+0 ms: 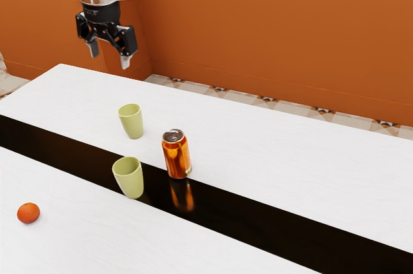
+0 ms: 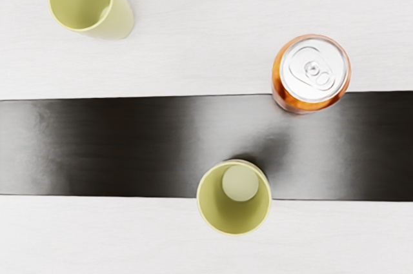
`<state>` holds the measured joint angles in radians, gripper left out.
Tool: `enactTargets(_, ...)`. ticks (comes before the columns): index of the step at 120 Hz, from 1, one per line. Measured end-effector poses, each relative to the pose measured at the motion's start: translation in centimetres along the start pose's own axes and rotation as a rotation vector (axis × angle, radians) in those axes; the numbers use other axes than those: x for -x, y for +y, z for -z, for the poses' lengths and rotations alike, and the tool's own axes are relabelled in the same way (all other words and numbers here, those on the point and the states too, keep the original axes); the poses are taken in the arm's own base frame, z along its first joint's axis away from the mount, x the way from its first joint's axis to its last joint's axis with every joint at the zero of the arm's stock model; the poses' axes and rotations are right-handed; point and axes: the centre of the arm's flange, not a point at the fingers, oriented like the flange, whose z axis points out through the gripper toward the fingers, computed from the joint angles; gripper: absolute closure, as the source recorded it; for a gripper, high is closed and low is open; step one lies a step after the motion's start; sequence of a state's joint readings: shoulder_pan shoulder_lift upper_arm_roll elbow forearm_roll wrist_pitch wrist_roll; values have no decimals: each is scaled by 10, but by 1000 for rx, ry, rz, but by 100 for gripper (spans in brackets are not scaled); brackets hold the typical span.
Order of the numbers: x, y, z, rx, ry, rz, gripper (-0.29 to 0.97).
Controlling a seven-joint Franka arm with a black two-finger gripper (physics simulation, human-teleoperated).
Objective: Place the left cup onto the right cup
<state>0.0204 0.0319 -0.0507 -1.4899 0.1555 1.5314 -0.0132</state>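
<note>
Two green cups stand upright, mouths up, long axes vertical: the far cup (image 1: 131,120) on the white table (image 1: 290,145) beyond its dark strip (image 1: 258,219), the near cup (image 1: 128,176) at the strip's near edge. One can (image 1: 177,153) stands upright at the strip's far edge. One orange (image 1: 28,213) lies toward the table's near edge. My gripper (image 1: 110,57) hangs high above the far edge, fingers spread, empty.
</note>
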Motion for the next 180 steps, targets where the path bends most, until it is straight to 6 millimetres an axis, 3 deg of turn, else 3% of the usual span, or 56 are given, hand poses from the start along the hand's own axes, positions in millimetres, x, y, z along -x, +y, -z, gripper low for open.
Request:
enactTargets(12,-5,-7,-9,-1,-10,11,0)
enactTargets(22,-16,-18,-28,-2,-28,29,0)
enactTargets(41,-42,-78,-82,-10,-44,106,0)
enactTargets(49,-54,-92,-108,-9,-47,115,0)
enactTargets(74,-94,-91,-164,10,-27,76,0)
enactTargets(103,-132,-87,-206,24,16,23,0)
enactTargets(112,-142,-98,-223,34,22,24,0)
enactTargets(136,-155,-129,-267,61,33,17,0)
enactTargets(180,-180,-122,-315,93,63,-78,0)
